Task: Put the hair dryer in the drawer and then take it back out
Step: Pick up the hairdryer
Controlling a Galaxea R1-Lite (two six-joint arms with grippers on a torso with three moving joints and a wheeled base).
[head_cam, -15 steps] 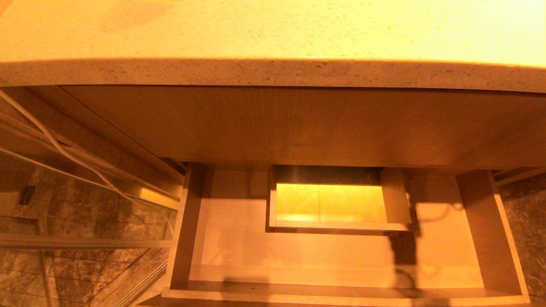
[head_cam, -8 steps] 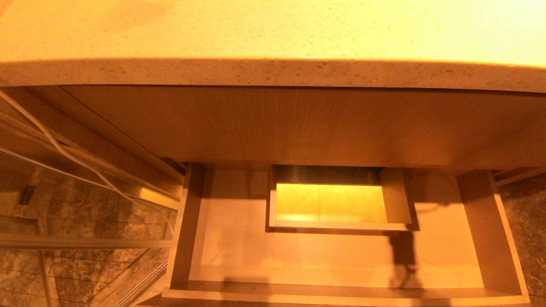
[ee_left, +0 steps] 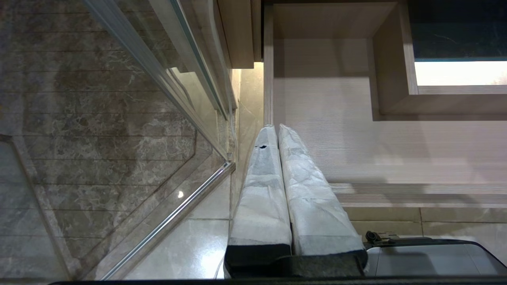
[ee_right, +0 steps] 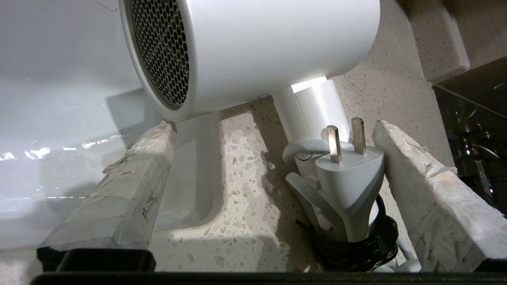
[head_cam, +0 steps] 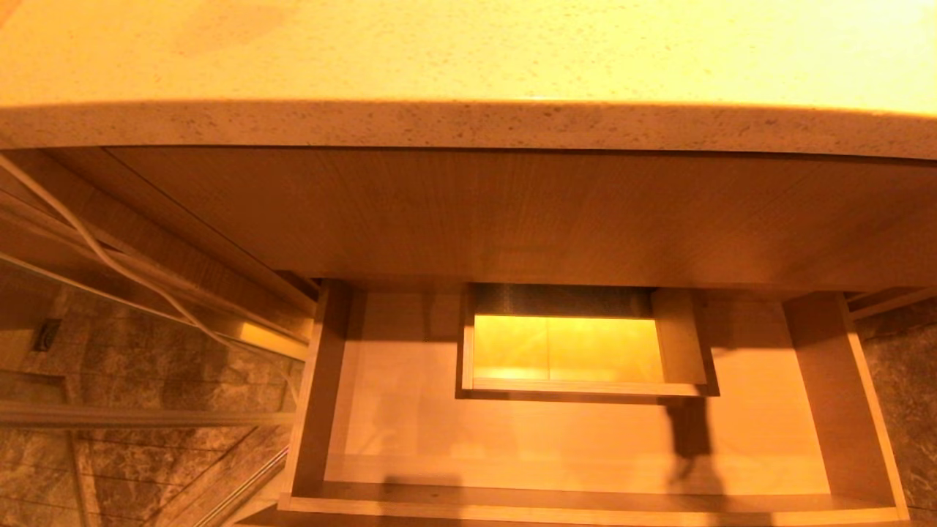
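Right tool spread apart astride hair dryer handle on worktop; left tool pressed together beside drawer

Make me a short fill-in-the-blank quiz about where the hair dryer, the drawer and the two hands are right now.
1. The drawer under the countertop stands ____.
2. The white hair dryer rests on the speckled ____, beside the white basin.
3. The right hand has its fingers ____, one on each side of the dryer's handle and plug.
4. The left hand, low beside the drawer, has its fingers ____.

Missing words: open; countertop; open; shut
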